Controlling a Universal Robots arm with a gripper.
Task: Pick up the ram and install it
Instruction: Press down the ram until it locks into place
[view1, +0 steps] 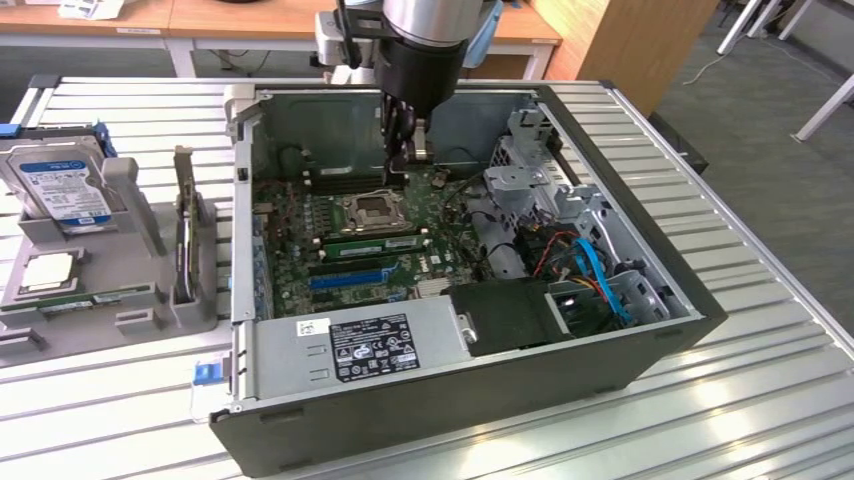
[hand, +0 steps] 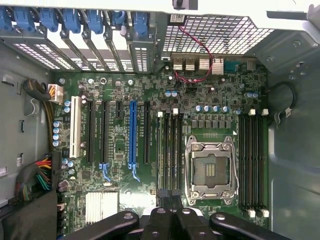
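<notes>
The pincer (view1: 407, 168) hangs low inside the open computer case (view1: 441, 410), jaws closed, its tips just above the end of the black memory slots (hand: 170, 150) beside the bare CPU socket (hand: 210, 167). Nothing sits between the tips. The 1 green stick that reads as the ram (view1: 80, 300) stands on its long edge in the grey holder (view1: 80, 330) on the counter (view1: 747, 400), at the exterior view's left, well apart from the pincer.

The main risks, as I judge them:

- With the jaws closed this low, any sideways drift could knock the white slot latches or the small capacitors on the motherboard (view1: 300, 215), or scrape the exposed socket contacts.
- A tilted lift out could catch the case wall.
- At the holder, the taller card (view1: 184, 215) stands just beside the ram, so a loose approach could strike it.
- A skewed grip on so thin a board could make it slip or meet the slot crooked.
</notes>
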